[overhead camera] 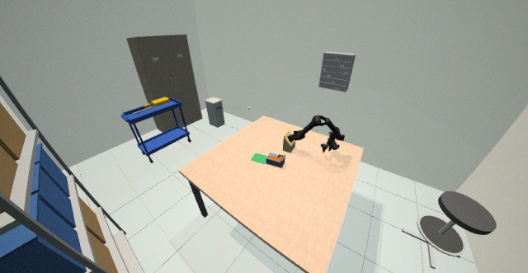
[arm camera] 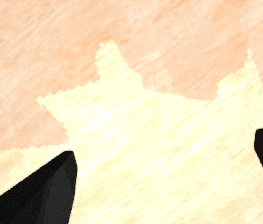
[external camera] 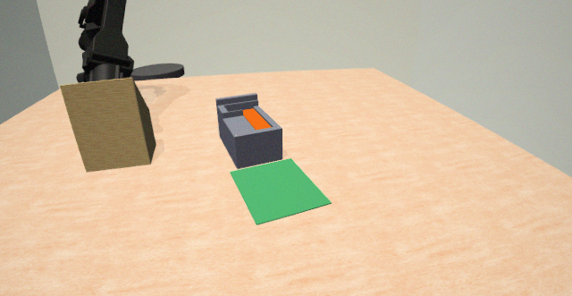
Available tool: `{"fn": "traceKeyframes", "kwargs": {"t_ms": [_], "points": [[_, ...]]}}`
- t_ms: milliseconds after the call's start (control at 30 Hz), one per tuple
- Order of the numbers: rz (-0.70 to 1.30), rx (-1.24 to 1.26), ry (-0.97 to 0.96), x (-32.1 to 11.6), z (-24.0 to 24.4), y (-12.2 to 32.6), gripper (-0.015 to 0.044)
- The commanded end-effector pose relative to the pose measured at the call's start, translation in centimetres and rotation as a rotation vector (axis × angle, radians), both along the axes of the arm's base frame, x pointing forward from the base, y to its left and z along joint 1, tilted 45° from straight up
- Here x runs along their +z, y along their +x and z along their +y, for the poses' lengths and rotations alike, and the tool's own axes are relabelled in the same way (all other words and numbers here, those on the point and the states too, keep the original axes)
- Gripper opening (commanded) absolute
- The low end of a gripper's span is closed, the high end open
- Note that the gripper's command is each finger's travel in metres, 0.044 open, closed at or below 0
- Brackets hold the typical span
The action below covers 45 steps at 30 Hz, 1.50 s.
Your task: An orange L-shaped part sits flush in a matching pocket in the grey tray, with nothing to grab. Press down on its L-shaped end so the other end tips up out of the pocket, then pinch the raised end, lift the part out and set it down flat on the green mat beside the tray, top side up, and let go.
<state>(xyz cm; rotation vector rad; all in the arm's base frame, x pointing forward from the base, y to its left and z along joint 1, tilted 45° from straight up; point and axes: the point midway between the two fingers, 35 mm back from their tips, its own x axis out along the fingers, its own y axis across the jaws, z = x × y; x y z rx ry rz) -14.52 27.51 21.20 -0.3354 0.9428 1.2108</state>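
Observation:
The orange L-shaped part lies in the pocket of the grey tray. In the exterior view its long bar looks level and low in the pocket; the far L-shaped end cannot be made out clearly there. The green mat lies flat on the table beside the tray, with nothing on it. My gripper is open and empty, above the table well away from the tray. The wrist view shows only table between the wide-apart fingers. The fingers are hidden in the exterior view.
A tan block-like box stands on the table near the arm's base, off to one side of the tray. The tray has a raised wall at its far end in the exterior view. A round stool stands off the table.

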Motion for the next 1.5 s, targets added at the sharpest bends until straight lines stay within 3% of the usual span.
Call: {"fn": "traceKeyframes", "kwargs": {"t_ms": [0,267,433,633,933,1467], "points": [[-0.001,-0.001,-0.002,0.0,0.0,0.1,0.0374],[-0.019,-0.035,-0.04,-0.3,1.6,3.9,0.018],[-0.035,-0.12,-0.06,0.1,2.8,9.7,0.018],[-0.029,-0.17,-0.069,0.0,3.0,11.5,0.018],[-0.052,-0.277,-0.16,-1.6,3.0,19.6,0.018],[0.228,-0.376,-0.467,-9.6,-6.6,34.0,0.018]]}}
